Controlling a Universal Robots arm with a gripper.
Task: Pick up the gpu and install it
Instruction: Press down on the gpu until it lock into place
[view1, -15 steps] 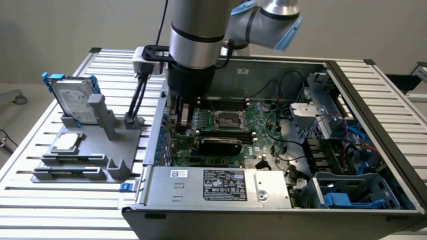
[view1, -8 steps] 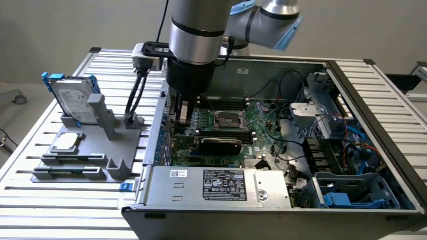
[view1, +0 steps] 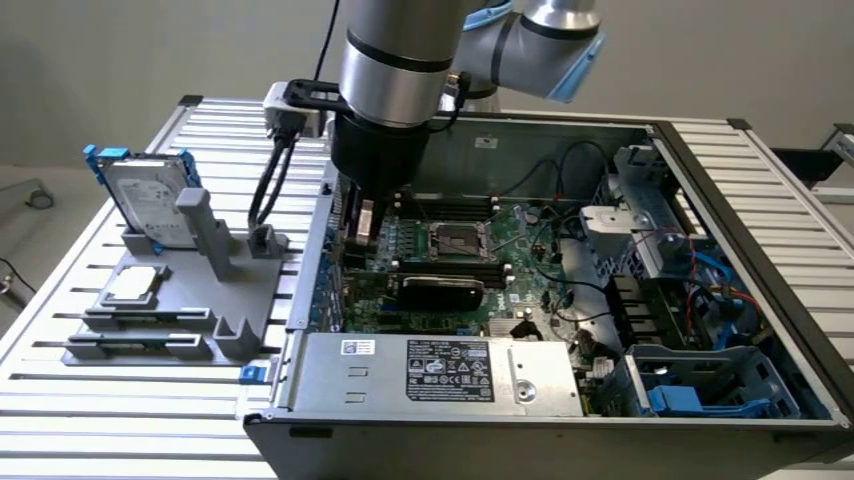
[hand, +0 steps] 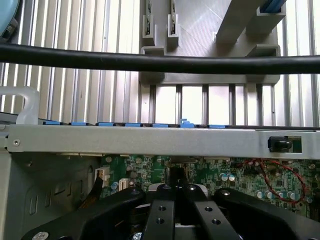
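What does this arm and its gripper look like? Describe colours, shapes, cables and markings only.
The arm is a thick silver cylinder with a black band, ending in a black wrist section; a pale blue cap sits at the joint above. A black cable loops down from a grey-and-black box beside the wrist. The gripper is matte black, with bolted linkage bars and rounded outer arms. No markings are legible.

The arm (view1: 400, 60) reaches straight down into the open computer case (view1: 747, 230), its gripper (hand: 175, 200) closed just above the motherboard (view1: 454, 250).
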